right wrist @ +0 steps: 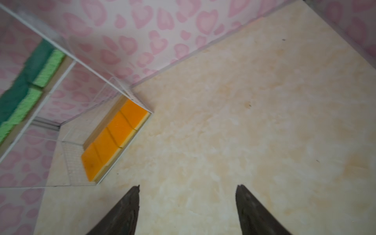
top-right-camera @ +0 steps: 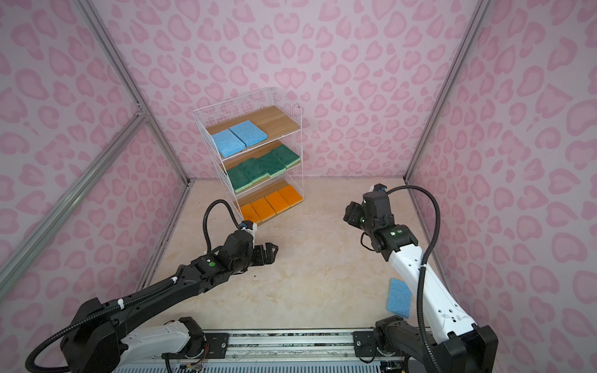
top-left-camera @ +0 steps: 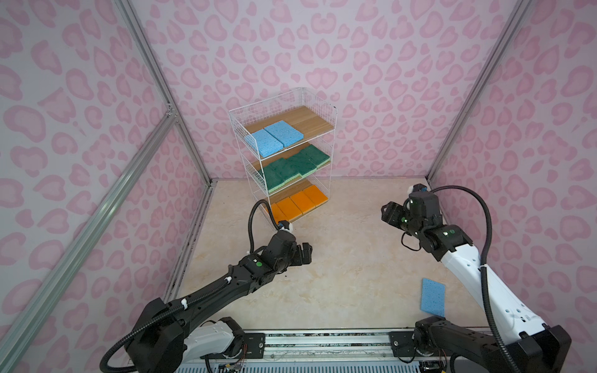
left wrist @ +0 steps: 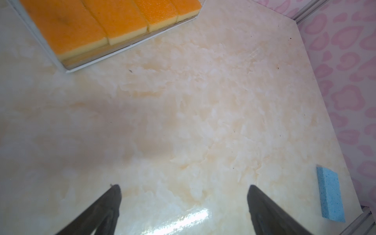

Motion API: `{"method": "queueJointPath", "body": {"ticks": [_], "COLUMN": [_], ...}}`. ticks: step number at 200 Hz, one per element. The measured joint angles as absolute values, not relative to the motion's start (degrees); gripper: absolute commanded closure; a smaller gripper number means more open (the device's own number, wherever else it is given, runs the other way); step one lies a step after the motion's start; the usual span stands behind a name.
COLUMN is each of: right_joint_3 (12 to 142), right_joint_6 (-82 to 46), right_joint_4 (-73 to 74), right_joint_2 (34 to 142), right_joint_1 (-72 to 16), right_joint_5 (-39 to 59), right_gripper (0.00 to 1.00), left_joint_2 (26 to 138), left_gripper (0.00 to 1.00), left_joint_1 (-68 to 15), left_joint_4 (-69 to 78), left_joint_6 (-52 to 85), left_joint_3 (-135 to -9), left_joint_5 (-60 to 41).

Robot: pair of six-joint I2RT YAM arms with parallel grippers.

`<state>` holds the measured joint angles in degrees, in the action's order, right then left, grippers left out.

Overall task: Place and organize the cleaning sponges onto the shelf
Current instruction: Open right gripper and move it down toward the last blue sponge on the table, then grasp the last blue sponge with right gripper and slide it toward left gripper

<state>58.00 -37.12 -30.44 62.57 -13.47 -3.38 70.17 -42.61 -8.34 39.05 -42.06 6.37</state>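
Note:
The shelf (top-left-camera: 311, 115) (top-right-camera: 277, 118), white wire with wooden boards, stands at the back of the table. Two light blue sponges (top-left-camera: 274, 135) lie on its top tier, dark green sponges (top-left-camera: 295, 166) fill the middle tier, and orange sponges (top-left-camera: 297, 202) (left wrist: 114, 22) (right wrist: 114, 138) line the bottom one. Another blue sponge (top-left-camera: 433, 296) (top-right-camera: 400, 302) (left wrist: 330, 195) lies flat near the front right, beside the right arm. My left gripper (top-left-camera: 307, 253) (left wrist: 184, 187) hovers open and empty just in front of the shelf's bottom tier. The right gripper (top-left-camera: 387, 211) (right wrist: 188, 186) is open and empty, right of the shelf.
Pink patterned walls (top-left-camera: 533, 129) close in the marbled tabletop (top-left-camera: 339, 258) on three sides, with aluminium posts (top-left-camera: 181, 129) at the corners. A metal rail (top-left-camera: 323, 342) carrying both arm bases runs along the front edge.

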Motion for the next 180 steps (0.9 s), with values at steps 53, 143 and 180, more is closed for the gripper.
{"method": "queueJointPath", "body": {"ticks": [53,143,180], "right_joint_3": [44.03,26.28,20.73], "right_joint_6": [-47.79,-57.84,-55.72], "right_joint_4": [-39.86,-39.16,-32.86], "right_joint_2": [53.78,53.23,51.90], "right_joint_1": [-4.67,10.96,13.17], "right_joint_5": [-13.61,-7.81,-4.40], "right_gripper": [0.02,0.02,0.02], "left_joint_2": [76.34,81.10,81.10], "left_gripper": [0.03,0.03,0.03], "left_joint_1": [-43.79,-44.21,-44.21], "left_joint_4": [-5.39,-4.25,-4.25], "left_joint_6": [40.47,40.53,40.88], "left_joint_3": [-43.77,-45.43,-45.36], "left_joint_5": [4.27,0.16,0.01]}}
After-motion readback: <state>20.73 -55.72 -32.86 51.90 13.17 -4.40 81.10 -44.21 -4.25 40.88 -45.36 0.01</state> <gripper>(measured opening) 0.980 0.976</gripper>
